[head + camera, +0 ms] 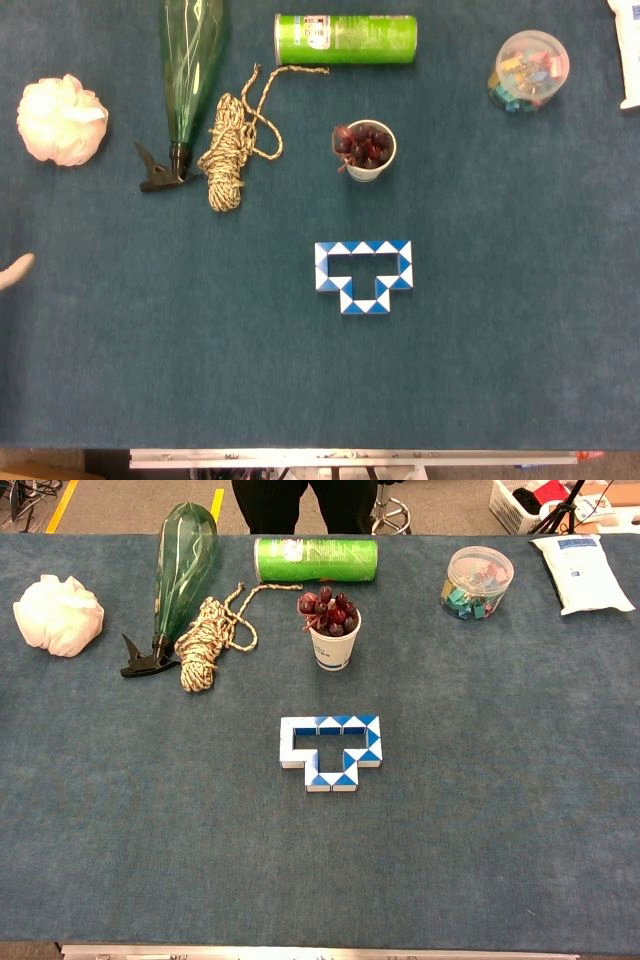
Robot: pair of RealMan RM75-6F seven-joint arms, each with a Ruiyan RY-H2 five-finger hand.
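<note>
The blue-and-white folding snake puzzle (pixel 363 276) lies flat at the centre of the blue cloth-covered table (pixel 520 360), just in front of a white paper cup of dark red grapes (pixel 367 149). Only a pale tip of the left hand (pixel 14 271) shows at the head view's left edge, well apart from the puzzle, near the white mesh bath sponge (pixel 61 119); whether its fingers are apart or together cannot be told.

Only a pale fingertip of the left hand (pixel 14 271) is seen, at the left edge of the head view; its pose cannot be judged. The right hand is not shown.
</note>
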